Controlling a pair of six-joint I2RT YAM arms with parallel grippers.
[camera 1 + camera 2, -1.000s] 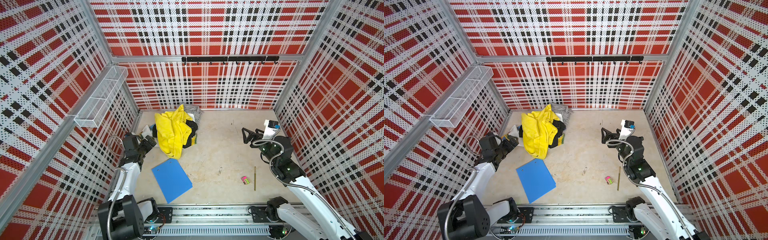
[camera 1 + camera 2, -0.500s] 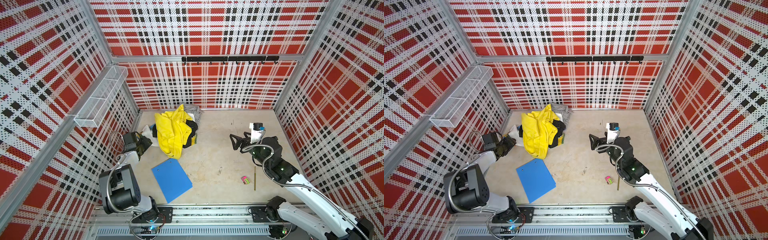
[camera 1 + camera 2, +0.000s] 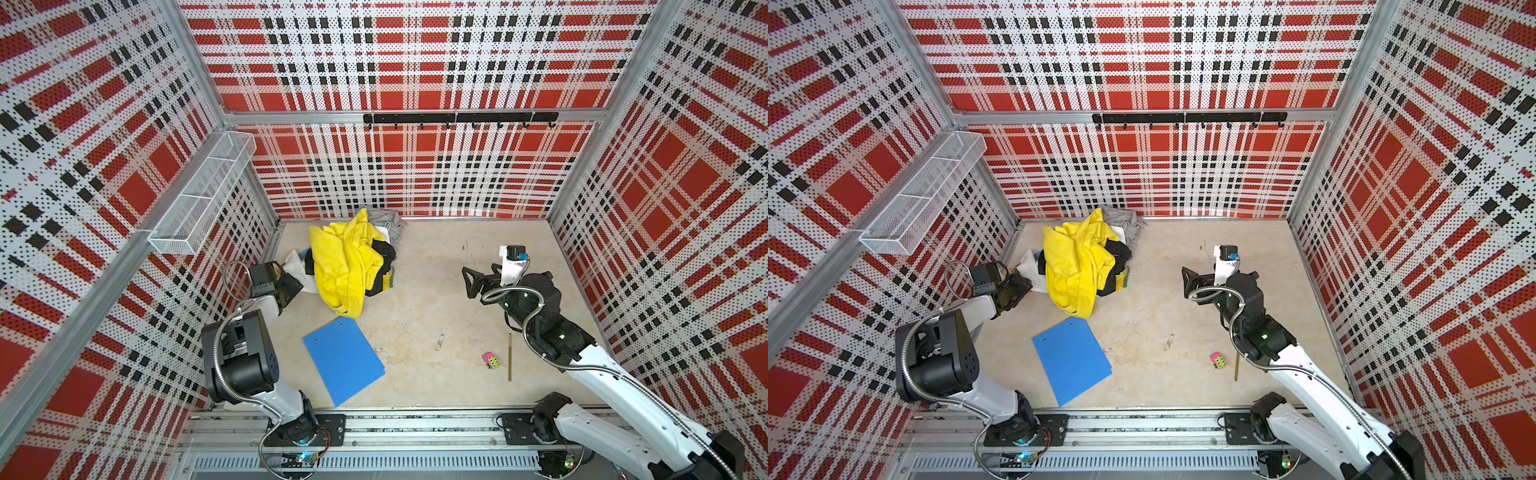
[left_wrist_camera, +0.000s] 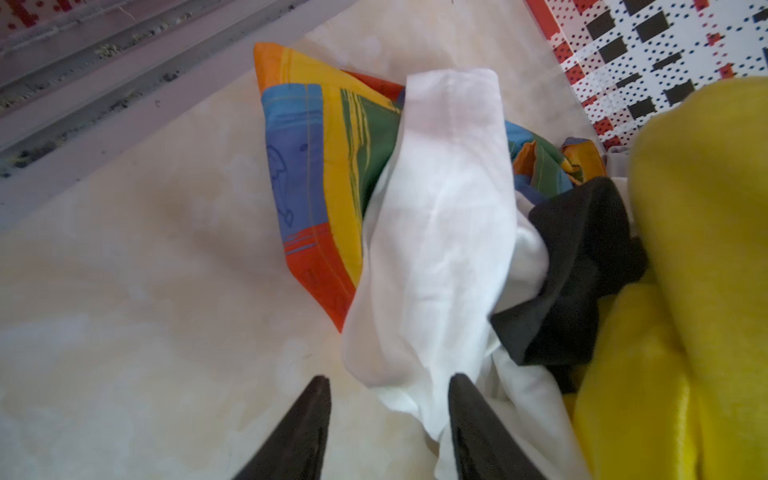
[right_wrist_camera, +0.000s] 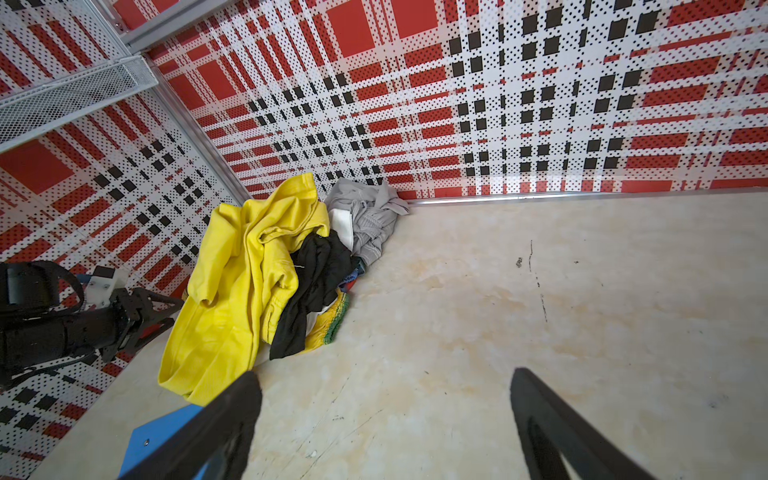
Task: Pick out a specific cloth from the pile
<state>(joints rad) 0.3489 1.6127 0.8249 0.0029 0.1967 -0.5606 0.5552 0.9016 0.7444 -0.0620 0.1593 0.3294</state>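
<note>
The left arm reaches low beside the left wall. The left fingers (image 4: 299,428) stand half spread at the edge of the pile (image 3: 349,266), and a white fold (image 4: 440,232) lies partly between them, not pinched. The right arm is bent above the bare middle, its right fingers (image 5: 216,424) spread wide and holding nothing. The worktop (image 3: 436,291) is pale and stained, inside perforated plaid walls (image 3: 415,166). The cloth (image 4: 316,166), thin with broad bright stripes, lies crumpled under the white fold.
</note>
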